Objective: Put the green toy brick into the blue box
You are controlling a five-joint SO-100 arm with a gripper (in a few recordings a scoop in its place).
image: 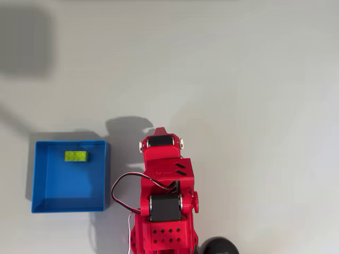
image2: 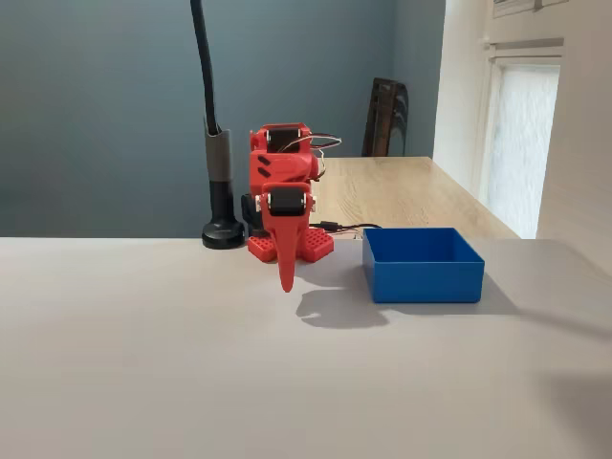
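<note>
The green toy brick (image: 76,155) lies flat, studs up, inside the blue box (image: 69,185), near its far wall in the overhead view. In the fixed view the blue box (image2: 423,277) stands right of the red arm, and its front wall hides the brick. My gripper (image2: 285,279) points down at a slant just above the table, left of the box and apart from it. Its fingers are pressed together with nothing between them. From overhead the folded red arm (image: 164,180) stands right of the box and the fingertips show at its top end.
A black stand with a round base (image2: 224,234) rises just behind the arm; its base (image: 217,246) shows at the bottom edge from overhead. The grey table (image: 254,79) stretches wide around the arm. A wooden table (image2: 402,191) lies behind.
</note>
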